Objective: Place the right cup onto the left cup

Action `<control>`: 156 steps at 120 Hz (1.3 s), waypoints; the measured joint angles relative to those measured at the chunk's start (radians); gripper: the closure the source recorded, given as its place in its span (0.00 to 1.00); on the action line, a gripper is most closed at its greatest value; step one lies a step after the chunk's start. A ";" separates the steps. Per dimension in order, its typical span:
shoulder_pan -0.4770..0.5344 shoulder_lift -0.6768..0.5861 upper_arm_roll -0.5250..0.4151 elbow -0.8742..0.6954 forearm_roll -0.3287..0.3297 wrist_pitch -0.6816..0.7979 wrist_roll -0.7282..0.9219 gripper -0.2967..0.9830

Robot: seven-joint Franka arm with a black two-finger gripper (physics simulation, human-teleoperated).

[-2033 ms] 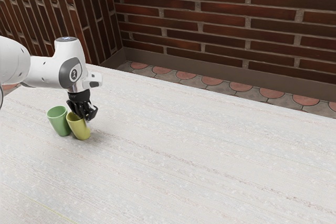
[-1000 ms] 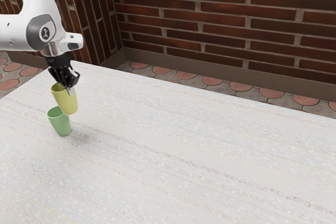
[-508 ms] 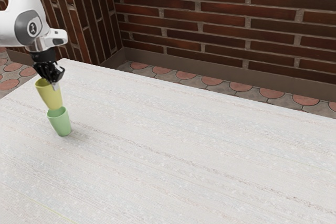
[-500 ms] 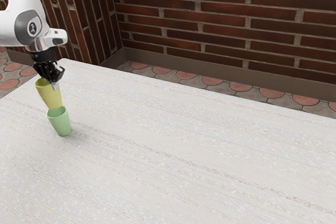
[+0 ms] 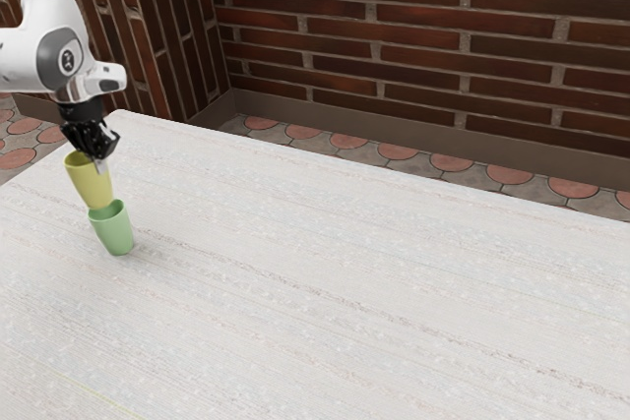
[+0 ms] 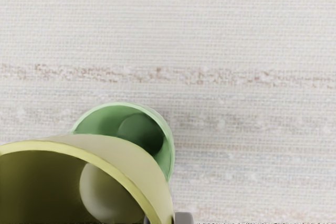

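Note:
My gripper point(image 5: 97, 160) is shut on the wall of the yellow cup point(image 5: 90, 183) near its rim, in the exterior view. The yellow cup hangs upright with a slight tilt, its base at the height of the green cup's rim. Below it the green cup point(image 5: 114, 230) stands upright on the table. In the wrist view the yellow cup point(image 6: 142, 163) covers part of the green cup point(image 6: 116, 115), whose opening is partly visible. Beside the yellow cup's rim is the gripper point(image 6: 167, 217). Whether the cups touch, I cannot tell.
The white table point(image 5: 345, 272) stretches toward the exterior view's right. A brick wall point(image 5: 423, 36) rises behind it, beyond a strip of tiled floor point(image 5: 398, 152).
Over the last second my hand has carried the yellow cup toward the exterior view's left. Since half a second ago, both have come down slightly. The green cup has stayed put.

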 joint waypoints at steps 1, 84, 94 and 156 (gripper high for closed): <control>0.001 0.001 0.000 0.000 0.000 0.000 0.000 0.85; 0.005 0.035 0.027 0.004 -0.004 0.030 0.025 0.85; 0.004 0.030 0.026 0.002 -0.006 0.033 0.028 0.85; -0.006 0.048 0.020 0.002 -0.011 0.057 0.038 0.85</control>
